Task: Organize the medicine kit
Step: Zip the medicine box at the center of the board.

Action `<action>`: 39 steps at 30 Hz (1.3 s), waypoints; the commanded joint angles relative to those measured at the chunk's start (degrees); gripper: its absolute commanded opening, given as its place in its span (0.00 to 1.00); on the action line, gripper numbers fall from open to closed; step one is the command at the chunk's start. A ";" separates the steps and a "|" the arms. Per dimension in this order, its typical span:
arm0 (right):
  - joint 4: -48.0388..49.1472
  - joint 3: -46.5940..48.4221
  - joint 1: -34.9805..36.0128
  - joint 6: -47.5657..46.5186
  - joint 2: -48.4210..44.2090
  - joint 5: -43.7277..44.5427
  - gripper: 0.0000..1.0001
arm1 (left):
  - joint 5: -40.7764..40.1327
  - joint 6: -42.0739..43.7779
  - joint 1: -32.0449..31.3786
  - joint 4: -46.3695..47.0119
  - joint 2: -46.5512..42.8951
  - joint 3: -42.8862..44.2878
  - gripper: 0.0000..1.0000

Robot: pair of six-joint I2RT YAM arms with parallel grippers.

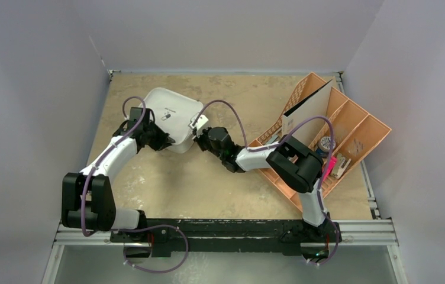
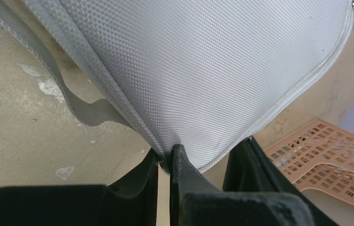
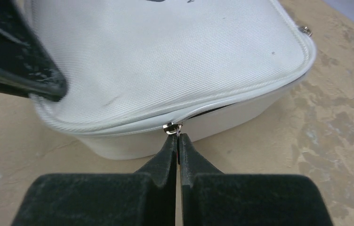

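Closed medicine kit near the table's far edge: left gripper clamps its rim, right gripper pinches its zipper pull; interior hidden.

Soft, even light falls from above. In the top view the arms throw only faint shadows on the table, and the picture is sharp. In both wrist views the near fingers are dark and blurred, while the weave of the kit is crisp.
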 commanded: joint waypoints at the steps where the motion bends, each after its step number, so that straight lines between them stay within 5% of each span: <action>1: 1.28 2.39 -5.03 -3.65 -2.54 3.71 0.00 | -4.78 9.69 0.34 -6.45 -1.69 0.41 0.00; 14: -3.80 7.80 -16.45 -3.67 0.00 -3.06 0.00 | -1.42 20.55 0.34 -10.05 -6.92 -0.05 0.00; 23: -3.14 11.42 -23.44 -7.18 3.08 -19.47 0.00 | 7.80 32.90 0.34 -11.88 -6.31 1.66 0.00; 30: -3.16 15.29 -24.55 -12.39 6.19 -29.46 0.00 | 13.09 39.52 0.34 -15.27 -2.45 5.42 0.00; 39: -3.36 23.30 -25.39 -15.56 12.44 -31.27 0.00 | 12.43 46.16 0.34 -17.45 -2.49 6.43 0.00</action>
